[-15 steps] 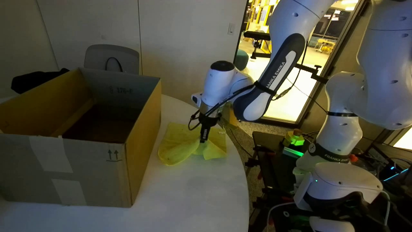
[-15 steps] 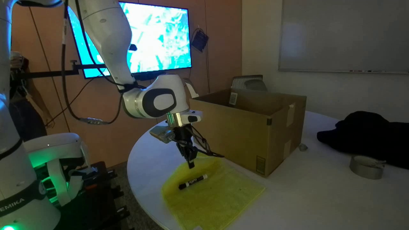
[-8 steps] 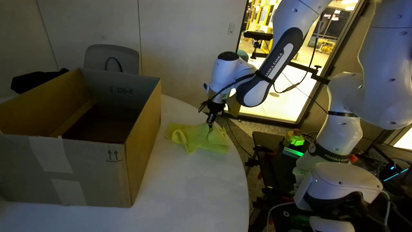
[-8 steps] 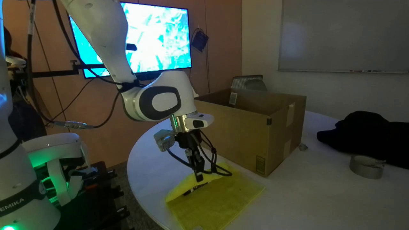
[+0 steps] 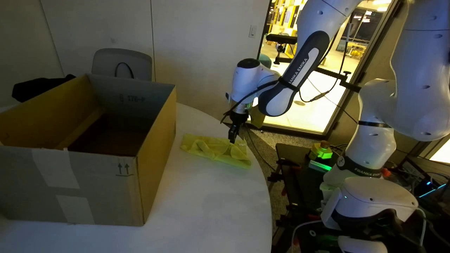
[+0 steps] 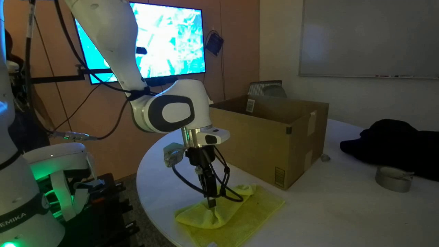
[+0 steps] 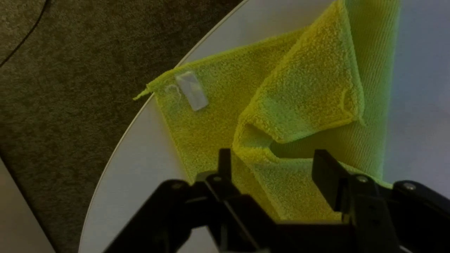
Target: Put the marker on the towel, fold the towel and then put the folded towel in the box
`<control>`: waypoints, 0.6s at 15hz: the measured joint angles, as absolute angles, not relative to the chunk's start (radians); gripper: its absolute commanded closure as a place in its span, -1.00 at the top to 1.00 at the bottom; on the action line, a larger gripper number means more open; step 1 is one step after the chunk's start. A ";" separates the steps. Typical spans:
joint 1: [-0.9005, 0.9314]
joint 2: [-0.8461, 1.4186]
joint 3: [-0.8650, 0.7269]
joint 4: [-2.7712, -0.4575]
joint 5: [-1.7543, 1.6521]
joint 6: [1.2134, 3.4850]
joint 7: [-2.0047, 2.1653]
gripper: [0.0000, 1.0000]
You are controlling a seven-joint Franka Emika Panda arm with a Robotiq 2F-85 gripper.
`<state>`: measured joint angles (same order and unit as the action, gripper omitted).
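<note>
The yellow towel (image 5: 211, 149) lies partly folded near the table's rim, in both exterior views. One side is turned over the rest as a rumpled flap (image 6: 202, 218); the wrist view shows this flap (image 7: 309, 95) creased, with a hollow under its fold. The marker is hidden in all views. Directly over the flap stands my gripper (image 7: 272, 154), its jaws apart and nothing gripped between them. In an exterior view its fingertips (image 6: 212, 203) are at the flap's surface; whether they touch it I cannot tell. The large cardboard box (image 6: 253, 145) stands open-topped beside the towel.
The rounded table edge (image 7: 117, 147) runs close to the towel, and one towel corner reaches over it. A roll of grey tape (image 6: 393, 180) and a black heap of cloth (image 6: 391, 147) lie on the table past the box. A chair (image 5: 123, 61) stands behind the box.
My gripper has drawn one side of the towel over the rest, covering the marker that showed before. It has then come down slightly and opened, and the flap has dropped flatter.
</note>
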<state>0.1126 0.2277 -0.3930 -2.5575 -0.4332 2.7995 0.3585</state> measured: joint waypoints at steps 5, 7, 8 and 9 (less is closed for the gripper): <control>0.063 0.231 -0.368 -2.587 -0.433 2.773 0.357 1.00; 0.051 0.245 -0.366 -2.592 -0.433 2.774 0.358 0.99; 0.045 0.258 -0.365 -2.592 -0.433 2.776 0.358 1.00; 0.038 0.272 -0.362 -2.591 -0.427 2.777 0.356 0.99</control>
